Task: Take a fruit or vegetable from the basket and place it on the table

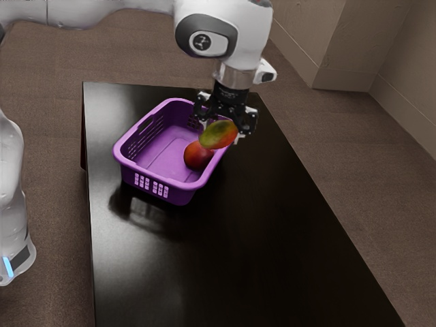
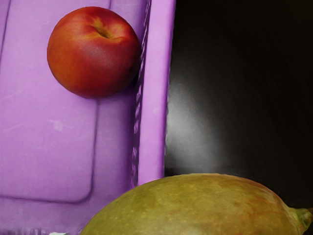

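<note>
Looking over a glossy black table (image 1: 272,252) and purple plastic basket (image 1: 155,185), with the end effector (image 1: 221,132) clamped on a mango (image 1: 215,137) above the basket's rim. Showing a nectarine (image 1: 197,156) inside and, on the arm (image 1: 235,51), an illegible emblem (image 1: 201,42).

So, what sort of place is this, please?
Probably a bare room set up for robot work: a dark table on brown carpet-like flooring, plain walls, and a robot arm over a basket.
</note>
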Robot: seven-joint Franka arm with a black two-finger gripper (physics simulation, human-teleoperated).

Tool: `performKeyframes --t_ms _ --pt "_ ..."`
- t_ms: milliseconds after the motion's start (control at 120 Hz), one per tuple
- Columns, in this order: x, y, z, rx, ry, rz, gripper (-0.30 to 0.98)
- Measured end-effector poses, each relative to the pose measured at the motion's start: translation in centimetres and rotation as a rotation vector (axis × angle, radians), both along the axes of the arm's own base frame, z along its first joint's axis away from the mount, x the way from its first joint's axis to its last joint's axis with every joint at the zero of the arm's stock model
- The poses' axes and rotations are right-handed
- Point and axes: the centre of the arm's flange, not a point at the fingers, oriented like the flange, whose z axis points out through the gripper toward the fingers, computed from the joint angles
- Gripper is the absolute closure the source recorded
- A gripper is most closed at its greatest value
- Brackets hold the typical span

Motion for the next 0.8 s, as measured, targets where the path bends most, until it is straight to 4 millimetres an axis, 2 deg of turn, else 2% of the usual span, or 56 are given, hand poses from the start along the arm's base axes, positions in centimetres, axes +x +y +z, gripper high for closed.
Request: performKeyframes --t_ms 108,217,283,375,433,525,642,800 --pt "-0.9 -4.7 -0.4 -0.011 0.012 -0.063 0.27" --pt "-1.3 -8.1 -1.5 -0.027 0.034 -0.105 0.27" --pt "-0.8 -9.7 -3.1 -0.041 0.057 -0.122 0.27" --pt "0.8 -11.4 -6.5 -0.061 0.100 -0.139 0.27" --pt "1.6 -12.2 -7.9 -0.073 0.109 -0.147 0.27" --pt "2.4 -13.3 -8.4 -0.090 0.096 -0.155 0.15" --pt "2.8 -13.6 -7.7 -0.102 0.064 -0.152 0.07" --pt "3.2 -13.2 -7.1 -0.101 0.065 -0.132 0.02"
